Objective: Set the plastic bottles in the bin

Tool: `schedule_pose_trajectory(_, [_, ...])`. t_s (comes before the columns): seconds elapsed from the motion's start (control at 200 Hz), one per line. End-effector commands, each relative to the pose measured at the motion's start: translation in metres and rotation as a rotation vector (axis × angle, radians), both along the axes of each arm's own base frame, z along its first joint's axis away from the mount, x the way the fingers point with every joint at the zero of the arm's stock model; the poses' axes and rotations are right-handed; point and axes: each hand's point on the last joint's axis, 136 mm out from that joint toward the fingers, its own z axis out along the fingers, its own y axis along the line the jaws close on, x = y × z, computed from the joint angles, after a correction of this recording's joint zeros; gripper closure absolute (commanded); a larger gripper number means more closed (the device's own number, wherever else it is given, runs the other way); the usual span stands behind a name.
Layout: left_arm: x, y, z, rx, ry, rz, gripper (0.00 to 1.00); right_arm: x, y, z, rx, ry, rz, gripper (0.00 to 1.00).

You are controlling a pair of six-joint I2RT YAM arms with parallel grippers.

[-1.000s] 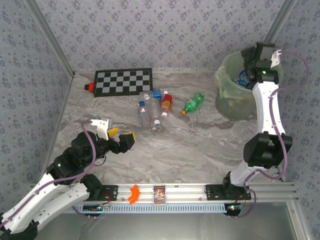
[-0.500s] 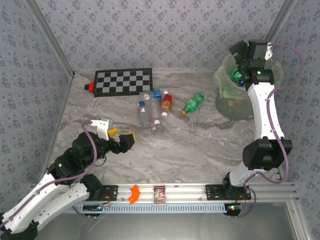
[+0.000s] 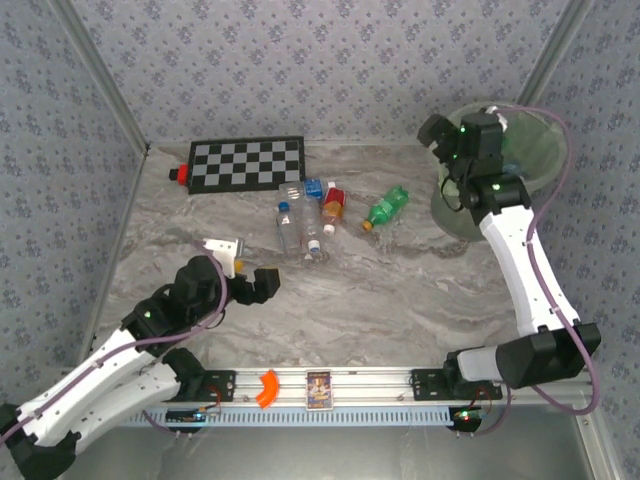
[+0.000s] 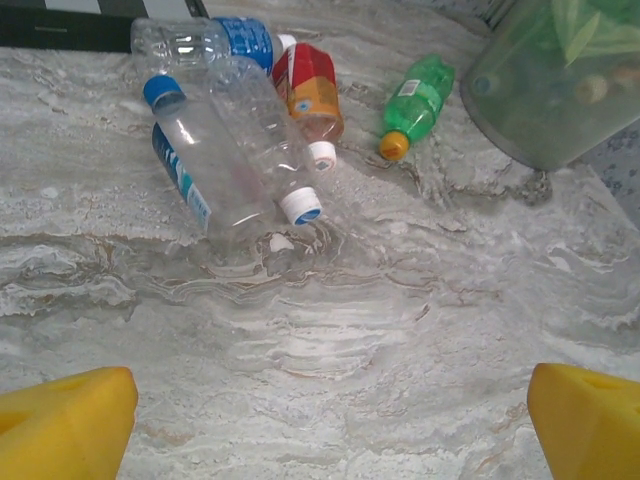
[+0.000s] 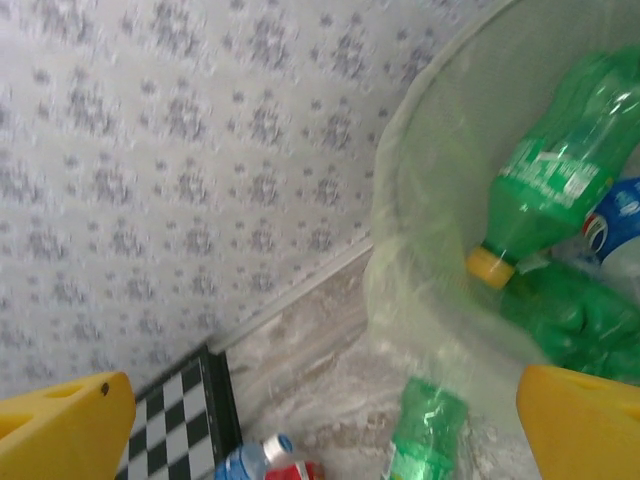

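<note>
Five plastic bottles (image 4: pixel 215 160), likely light, slick and crushable, lie ahead of your wide-spread left gripper (image 4: pixel 325 425); pinch one gently near its stiffer neck.

- We see the table (image 3: pixel 400 290) as a smooth, marbled grey stone-look surface with a faint sheen.
- The clear bottles (image 4: pixel 200 160) are glossy see-through plastic; the green bottle (image 4: pixel 417 100) is translucent plastic, shiny too.
- The bin (image 5: pixel 430 190) looks to us like cloudy pale-green plastic, its liner (image 5: pixel 388 290) thin and crinkled.
- The walls (image 3: pixel 300 60) are matt patterned paper.
- The front rail (image 3: pixel 380 383) is ribbed bare metal.
</note>
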Motion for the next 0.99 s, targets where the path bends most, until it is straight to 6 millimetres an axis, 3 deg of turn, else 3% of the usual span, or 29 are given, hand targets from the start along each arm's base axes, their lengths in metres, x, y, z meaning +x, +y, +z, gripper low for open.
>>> schedule_pose_trajectory(0.0, [0.006, -0.013, 0.012, -0.06, -0.022, -0.015, 0.0, -0.01, 0.011, 0.0, -0.1, -0.02, 0.032, 0.0])
schedule_pose_trajectory(0.23, [0.007, -0.035, 0.011, -0.1, 0.022, -0.077, 0.0, -0.02, 0.055, -0.034, -0.215, 0.02, 0.124, 0.0])
schedule_pose_trajectory(0.445, [0.009, -0.044, 0.024, -0.136, 0.002, -0.108, 0.0, -0.021, 0.082, -0.077, -0.258, 0.088, 0.179, 0.0])
schedule_pose_trajectory(0.745, [0.013, -0.03, 0.042, -0.134, -0.038, -0.038, 0.0, -0.008, 0.105, -0.149, -0.332, 0.28, 0.221, 0.0])
schedule_pose_trajectory(0.91, [0.01, -0.015, 0.048, -0.132, -0.066, 0.004, 0.0, 0.003, 0.108, -0.191, -0.343, 0.403, 0.197, 0.0])
schedule_pose_trajectory(0.99, [0.008, -0.008, 0.051, -0.13, -0.078, 0.023, 0.0, 0.009, 0.106, -0.212, -0.329, 0.442, 0.166, 0.05])
